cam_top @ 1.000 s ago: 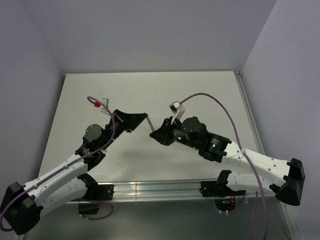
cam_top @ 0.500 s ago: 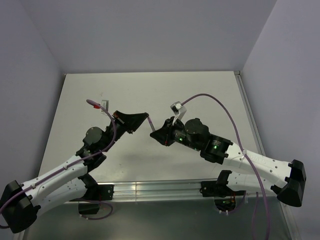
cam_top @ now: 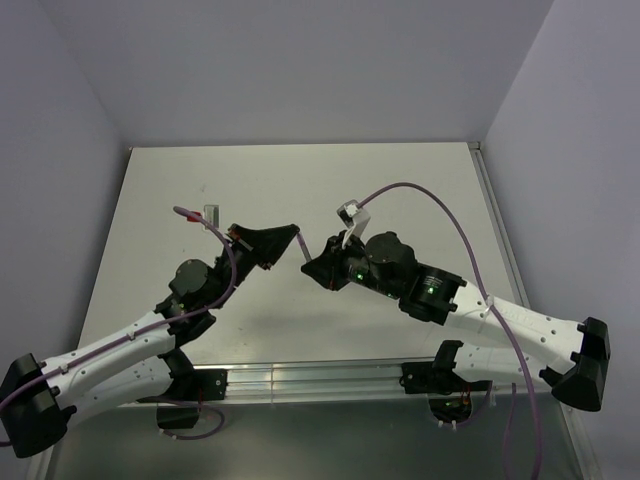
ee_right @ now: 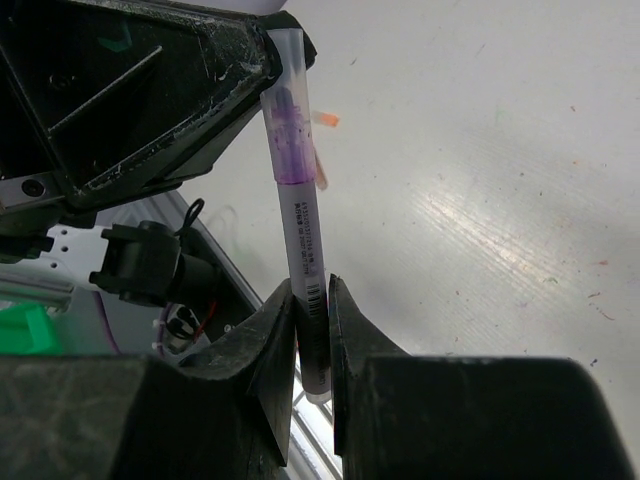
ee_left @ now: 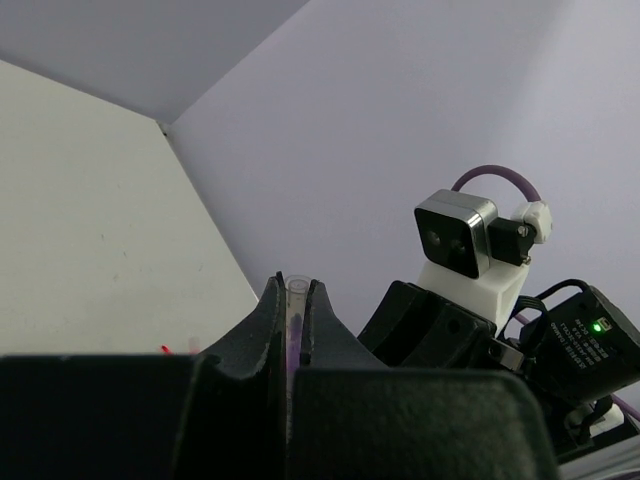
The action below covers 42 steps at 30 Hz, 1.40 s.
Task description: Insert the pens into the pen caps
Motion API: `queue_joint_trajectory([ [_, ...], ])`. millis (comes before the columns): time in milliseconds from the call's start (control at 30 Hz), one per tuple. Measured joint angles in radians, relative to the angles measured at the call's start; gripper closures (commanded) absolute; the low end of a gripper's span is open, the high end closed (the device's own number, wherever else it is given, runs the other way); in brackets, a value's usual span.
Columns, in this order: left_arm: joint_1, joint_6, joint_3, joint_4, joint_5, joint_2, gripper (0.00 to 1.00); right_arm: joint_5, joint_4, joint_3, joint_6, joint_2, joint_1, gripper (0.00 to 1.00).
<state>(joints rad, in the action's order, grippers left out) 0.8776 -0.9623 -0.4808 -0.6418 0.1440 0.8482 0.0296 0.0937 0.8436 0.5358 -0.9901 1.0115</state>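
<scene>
My right gripper is shut on the lower barrel of a pale pen with a printed label. The pen points up and away, and its purple tip sits inside a clear pen cap. That cap is pinched in my left gripper, which is shut on it with the cap's closed end showing between the fingertips. In the top view the two grippers face each other over the table's middle: the left gripper, the right gripper, and the pen bridging them.
A small orange piece and a pale stubby tube lie on the white table beyond the cap. The right arm's wrist camera is close in front of the left gripper. A metal rail edges the table's near side.
Both arms have shifted only slightly. The pen stays stretched between the two shut grippers with its tip in the cap.
</scene>
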Motion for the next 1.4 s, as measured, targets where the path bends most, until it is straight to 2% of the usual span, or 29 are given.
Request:
queue_joint_trajectory([
  [500,0.070,0.053,-0.023,-0.019,0.106,0.019,1.00,0.007,0.111,0.094,-0.039,-0.042,0.000,1.00],
  [700,0.082,0.093,-0.083,0.084,0.146,0.007,0.99,0.003,0.134,0.128,-0.040,-0.061,-0.003,1.00],
  [733,0.085,0.108,-0.105,0.114,0.159,0.008,0.87,0.003,0.134,0.136,-0.039,-0.065,-0.005,1.00],
  [767,0.090,0.121,-0.129,0.145,0.173,0.008,0.83,0.002,0.132,0.143,-0.039,-0.068,-0.006,1.00],
  [833,0.096,0.151,-0.185,0.213,0.197,0.015,0.64,0.002,0.131,0.160,-0.034,-0.072,-0.009,1.00],
  [900,0.113,0.172,-0.246,0.283,0.194,0.029,0.49,0.046,0.113,0.174,-0.019,-0.076,-0.024,1.00],
  [967,0.140,0.195,-0.330,0.367,0.204,0.048,0.40,0.100,0.103,0.177,-0.002,-0.080,-0.059,1.00],
  [1100,0.105,0.209,-0.490,0.506,0.286,0.085,0.33,0.164,0.118,0.178,0.031,-0.099,-0.080,1.00],
  [1233,-0.016,0.209,-0.619,0.648,0.358,0.100,0.31,0.158,0.149,0.207,0.042,-0.181,-0.101,1.00],
  [1300,-0.070,0.209,-0.655,0.714,0.387,0.095,0.26,0.122,0.150,0.230,0.043,-0.250,-0.152,1.00],
  [1400,-0.094,0.208,-0.659,0.794,0.409,0.071,0.22,0.066,0.153,0.307,0.033,-0.406,-0.274,1.00],
])
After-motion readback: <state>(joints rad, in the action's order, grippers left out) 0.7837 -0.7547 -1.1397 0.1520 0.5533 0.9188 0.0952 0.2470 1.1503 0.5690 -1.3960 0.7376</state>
